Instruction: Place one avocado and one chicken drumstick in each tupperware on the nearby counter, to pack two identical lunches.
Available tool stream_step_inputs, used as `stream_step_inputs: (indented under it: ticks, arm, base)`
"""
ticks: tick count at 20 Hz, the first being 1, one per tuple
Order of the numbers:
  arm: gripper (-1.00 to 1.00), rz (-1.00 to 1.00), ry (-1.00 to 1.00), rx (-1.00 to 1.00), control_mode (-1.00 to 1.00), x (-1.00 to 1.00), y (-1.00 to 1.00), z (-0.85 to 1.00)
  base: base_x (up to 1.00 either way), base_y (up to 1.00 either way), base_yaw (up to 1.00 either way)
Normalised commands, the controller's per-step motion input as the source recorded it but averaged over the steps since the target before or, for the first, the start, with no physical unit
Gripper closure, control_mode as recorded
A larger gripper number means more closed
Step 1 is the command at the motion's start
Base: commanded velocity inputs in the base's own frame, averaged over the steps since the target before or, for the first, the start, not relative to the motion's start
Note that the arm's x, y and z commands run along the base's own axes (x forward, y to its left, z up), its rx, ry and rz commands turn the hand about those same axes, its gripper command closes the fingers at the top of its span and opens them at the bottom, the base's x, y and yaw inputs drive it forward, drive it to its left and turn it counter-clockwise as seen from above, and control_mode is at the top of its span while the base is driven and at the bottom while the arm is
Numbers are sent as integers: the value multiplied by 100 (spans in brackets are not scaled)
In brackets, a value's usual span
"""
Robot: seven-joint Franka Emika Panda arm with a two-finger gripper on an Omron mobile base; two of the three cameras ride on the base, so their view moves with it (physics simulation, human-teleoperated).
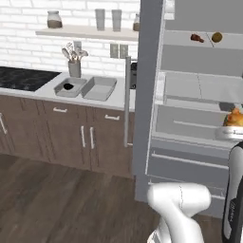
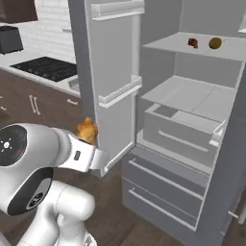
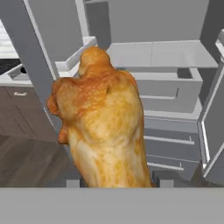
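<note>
Right now the gripper [image 3: 117, 181] is closed on the golden-orange drumstick [image 3: 103, 127], its two dark finger tips pressed against the lower end of the meat from either side. Seen from the hand, the piece is lumpy and glossy, with paler yellow patches and browner creases, a fat body and a rounded knob at the far end. From the left base view it shows as a small orange lump [image 1: 234, 117] at the right edge, in front of the open fridge [image 1: 190, 104]; from the right base view it sits above the white wrist, beside the fridge door [image 2: 115, 81].

On the upper fridge shelf [image 1: 180, 40] lie the dark reddish-brown drumstick [image 1: 196, 38] and, just beside it, the olive-brown avocado [image 1: 217, 37], apart from each other.

Over on the counter [image 1: 116, 97], two grey tubs stand side by side and touching. The left tub [image 1: 69, 87] has the near-black avocado [image 1: 68, 86] inside it. The right tub [image 1: 98, 88] has bare grey walls. A cup of utensils [image 1: 74, 64] stands behind the left tub.
</note>
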Motion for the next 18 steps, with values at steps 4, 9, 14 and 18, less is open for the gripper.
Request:
stream_step_inputs:
  ticks: [4, 9, 14, 18]
  arm:
    - [100, 0, 0, 0, 100, 0, 0, 0]
    - [100, 0, 0, 0, 100, 0, 0, 0]
    - [100, 0, 0, 0, 100, 0, 0, 0]
    - [100, 0, 0, 0, 100, 0, 0, 0]
  base:
    - [-44, 54, 55]
    - [-29, 78, 57]
    - [-5, 76, 57]
    - [56, -36, 56]
